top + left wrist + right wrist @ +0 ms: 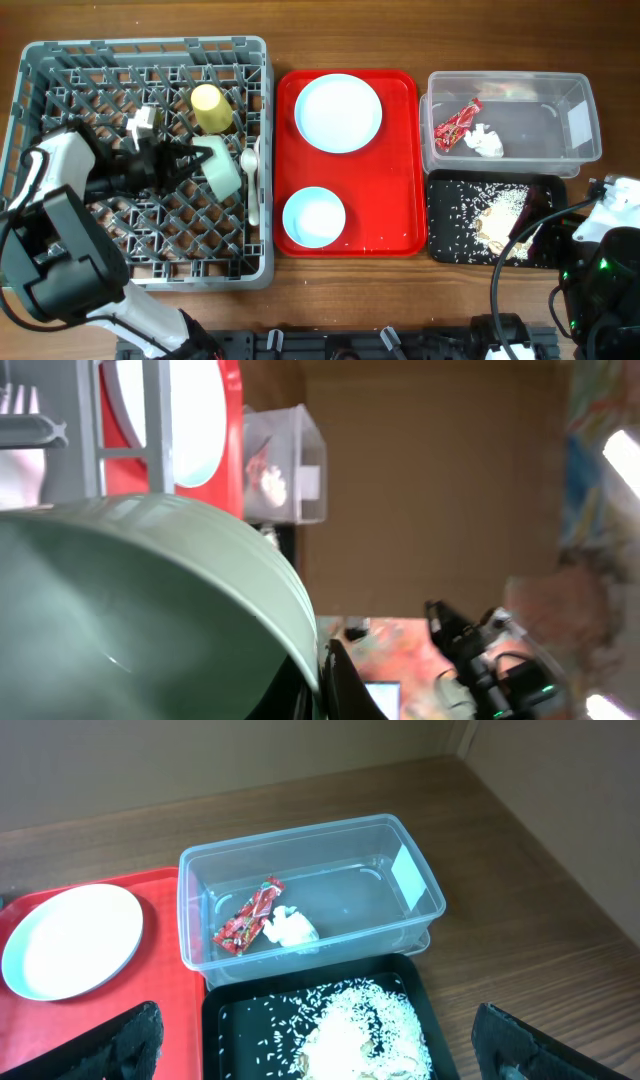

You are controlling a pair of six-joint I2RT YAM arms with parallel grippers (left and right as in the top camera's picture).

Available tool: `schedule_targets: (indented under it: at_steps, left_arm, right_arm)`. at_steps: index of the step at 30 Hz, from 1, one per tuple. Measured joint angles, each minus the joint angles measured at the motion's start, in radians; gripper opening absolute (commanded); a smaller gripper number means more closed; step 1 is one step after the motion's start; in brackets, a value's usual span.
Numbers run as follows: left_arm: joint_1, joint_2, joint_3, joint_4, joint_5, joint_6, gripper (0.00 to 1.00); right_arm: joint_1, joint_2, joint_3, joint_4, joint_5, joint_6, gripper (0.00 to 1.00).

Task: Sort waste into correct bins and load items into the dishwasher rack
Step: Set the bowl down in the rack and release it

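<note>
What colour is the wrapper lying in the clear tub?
Red, with some pale print. The wrapper shows best in the right wrist view.

Left arm (62, 165): white shell, black joints (looped black cable (24, 172)).

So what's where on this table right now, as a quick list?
rack: yellow cup, spoon
left claw: holds green cup over rack
red tray: plate, bowl
tub: wrapper, napkin
black tray: rice
right claw: open, empty
</note>
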Motion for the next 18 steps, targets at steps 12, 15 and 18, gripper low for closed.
schedule_targets:
  at_steps: [12,15,18]
  left_arm:
    - [-0.075,0.01,0.0,0.022,0.056,-0.001,0.04]
    - [-0.052,0.01,0.0,0.022,0.035,-0.002,0.04]
    - [0.01,0.009,0.0,0.023,0.003,-0.002,0.04]
  right_arm:
    - [0.0,0.0,0.0,0.0,0.0,0.0,1.0]
    - [0.0,0.0,0.0,0.0,0.0,0.0,1.0]
    - [0.0,0.0,0.0,0.0,0.0,0.0,1.0]
